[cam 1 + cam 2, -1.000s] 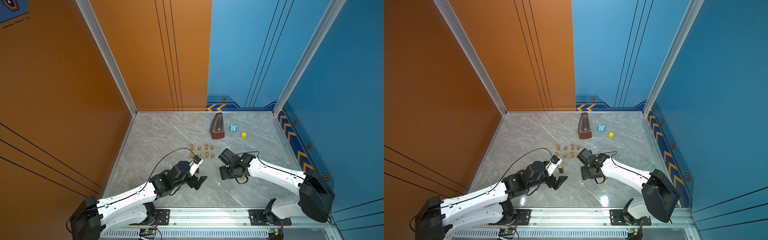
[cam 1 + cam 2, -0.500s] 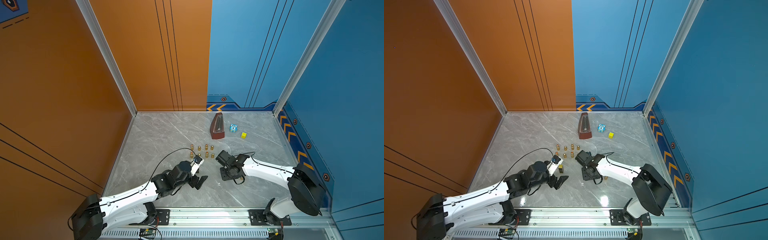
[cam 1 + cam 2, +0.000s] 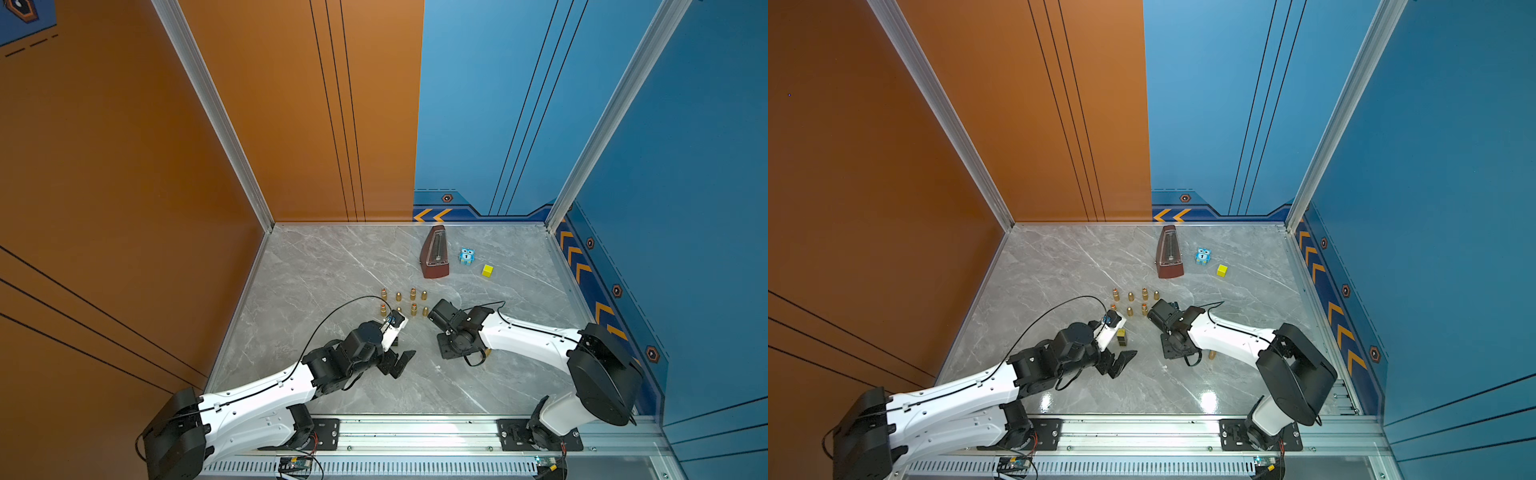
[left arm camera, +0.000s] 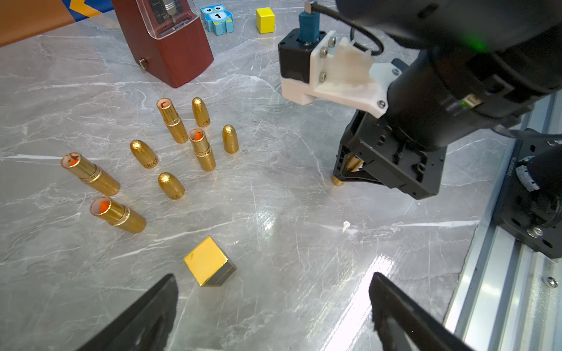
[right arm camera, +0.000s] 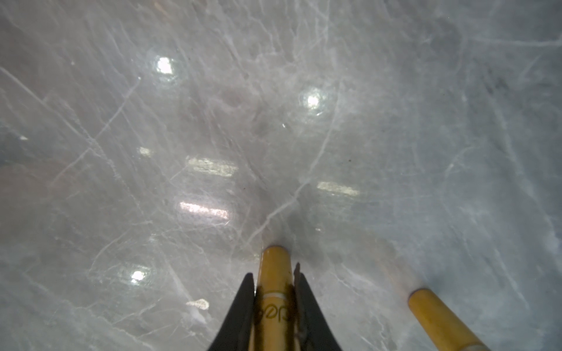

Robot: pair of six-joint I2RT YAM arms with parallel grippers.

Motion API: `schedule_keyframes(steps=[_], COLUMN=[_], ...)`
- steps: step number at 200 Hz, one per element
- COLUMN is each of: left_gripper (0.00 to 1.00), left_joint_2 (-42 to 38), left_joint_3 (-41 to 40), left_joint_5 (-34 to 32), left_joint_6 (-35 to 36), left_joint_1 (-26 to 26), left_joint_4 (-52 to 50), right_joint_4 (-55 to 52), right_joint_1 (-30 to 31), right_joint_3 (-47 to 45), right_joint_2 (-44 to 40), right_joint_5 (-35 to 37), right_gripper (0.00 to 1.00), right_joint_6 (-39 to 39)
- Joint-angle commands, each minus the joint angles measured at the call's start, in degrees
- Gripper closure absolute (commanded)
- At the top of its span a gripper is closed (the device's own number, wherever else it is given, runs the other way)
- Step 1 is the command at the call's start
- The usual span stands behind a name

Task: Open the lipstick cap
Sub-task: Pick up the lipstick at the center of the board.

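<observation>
In both top views the right gripper (image 3: pixel 452 352) points down at the grey marble table (image 3: pixel 332 266), right of the middle and toward the near edge. Its own body hides its jaws from above. A gold tube (image 3: pixel 1212 354) stands just beside it, under the white forearm. The left gripper (image 3: pixel 1120 353) hangs low left of the middle, jaws spread wide, with a gold-topped cube (image 3: pixel 1122 334) just beside its fingers. Farther in, near the table's middle, stands a cluster of gold pieces (image 3: pixel 405 301). Toward the far edge are a brown metronome (image 3: pixel 434 253), a blue owl block (image 3: pixel 466 256) and a yellow cube (image 3: pixel 487 270).

The left wrist view shows the cluster as four uncapped tubes (image 4: pixel 202 150) with orange inside and four bullet-shaped caps (image 4: pixel 171 185), all upright or nearly so, none touching. The gold-topped cube sits alone just ahead of the spread black fingers (image 4: pixel 146 313). Across bare marble, the right gripper's jaws are pressed onto the lipstick (image 4: pixel 352 163), whose lower end rests on the table, well apart from the cluster.

In the right wrist view both black fingers pinch the lipstick at the seam between cap and base, with lettering showing on the part between the fingers. A gold tube stands apart from it on the marble. Ceiling lights glare on the stone ahead.
</observation>
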Motion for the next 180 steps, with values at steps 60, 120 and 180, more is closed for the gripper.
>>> schedule_keyframes(steps=[60, 120, 180], left_gripper=[0.01, 0.01, 0.06], left_joint_2=[-1.1, -1.4, 1.5], left_joint_3=[1.0, 1.6, 1.6], left_joint_5=[-1.5, 0.4, 6.1], left_joint_6=[2.4, 4.9, 6.0], left_joint_1=[-0.2, 0.5, 1.1], left_joint_4=[0.9, 2.4, 8.2], right_joint_4=[-0.2, -1.0, -2.2], right_joint_1=[-2.3, -6.6, -7.1], right_joint_3=[1.3, 4.3, 8.6], right_joint_2=[-3.5, -8.8, -11.8], right_joint_5=[-5.1, -17.8, -29.2], right_gripper=[0.85, 0.85, 0.85], right_joint_6=[-2.1, -5.4, -7.1])
